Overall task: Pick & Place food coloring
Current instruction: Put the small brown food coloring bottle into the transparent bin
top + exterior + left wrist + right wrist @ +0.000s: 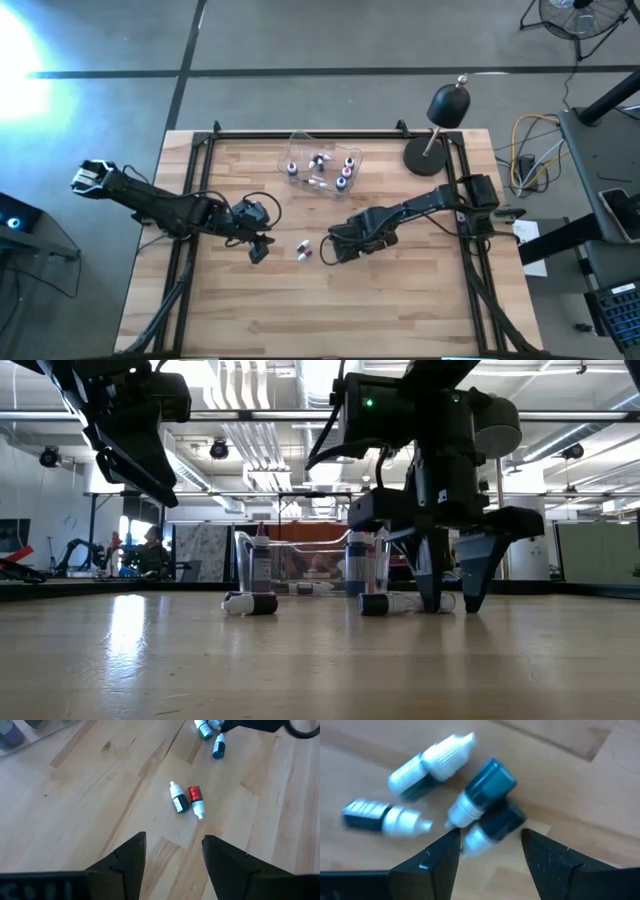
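Right gripper (490, 852) low over a cluster of small food coloring bottles (480, 795) lying mid-table, fingers apart, nothing held. Left gripper (174, 855) just left of a black and red pair (187, 800), fingers apart. More bottles stand in the clear tub (300, 150), far center.

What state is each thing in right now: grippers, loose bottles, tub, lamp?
Left gripper: open, holding nothing, above bare wood short of two bottles.
Right gripper: open, low over a cluster of bottles.
Red bottle and dark bottle: lying side by side.
Teal bottle: lying among three others.
Tub: holds several upright bottles.
Lamp: standing, whether lit unclear.
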Controlling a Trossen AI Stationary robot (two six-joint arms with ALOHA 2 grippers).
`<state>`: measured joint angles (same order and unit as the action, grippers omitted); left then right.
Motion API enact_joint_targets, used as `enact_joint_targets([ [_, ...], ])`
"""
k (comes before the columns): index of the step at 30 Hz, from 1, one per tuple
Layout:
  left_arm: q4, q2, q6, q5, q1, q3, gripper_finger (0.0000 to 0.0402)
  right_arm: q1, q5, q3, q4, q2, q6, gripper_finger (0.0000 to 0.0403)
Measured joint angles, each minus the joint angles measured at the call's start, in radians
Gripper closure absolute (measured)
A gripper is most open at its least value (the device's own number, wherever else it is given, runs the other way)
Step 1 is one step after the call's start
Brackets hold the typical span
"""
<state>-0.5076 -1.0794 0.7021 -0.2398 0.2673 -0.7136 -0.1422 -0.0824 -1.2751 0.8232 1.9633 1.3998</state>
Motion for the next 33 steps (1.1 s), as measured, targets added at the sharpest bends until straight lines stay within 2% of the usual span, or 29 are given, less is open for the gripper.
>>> enact_joint_targets([
  [9, -0.001, 0.000, 0.000, 0.001, 0.000, 0.000, 0.0232, -0.001, 0.011, -0.011, 0.013, 0.031, 0.014, 0.0225],
  [13, -0.001, 0.000, -0.003, 0.001, 0.000, 0.000, 0.0232, -0.003, 0.049, -0.007, 0.028, 0.013, 0.006, 0.0256],
  [20, -0.001, 0.000, -0.013, 0.001, 0.000, 0.000, 0.0232, -0.001, 0.039, -0.008, 0.039, 0.009, -0.084, 0.0326],
  [24, -0.001, 0.000, -0.013, 0.001, 0.000, 0.000, 0.0232, -0.007, 0.041, -0.019, 0.037, -0.018, -0.148, 0.0349],
  [29, -0.001, 0.000, -0.015, -0.032, 0.000, 0.000, 0.0232, 0.028, 0.153, -0.077, 0.032, -0.136, -0.203, 0.0334],
  [33, 0.000, 0.000, -0.016, -0.069, 0.000, 0.000, 0.0232, 0.131, 0.292, -0.156, -0.008, -0.216, -0.300, 0.0323],
])
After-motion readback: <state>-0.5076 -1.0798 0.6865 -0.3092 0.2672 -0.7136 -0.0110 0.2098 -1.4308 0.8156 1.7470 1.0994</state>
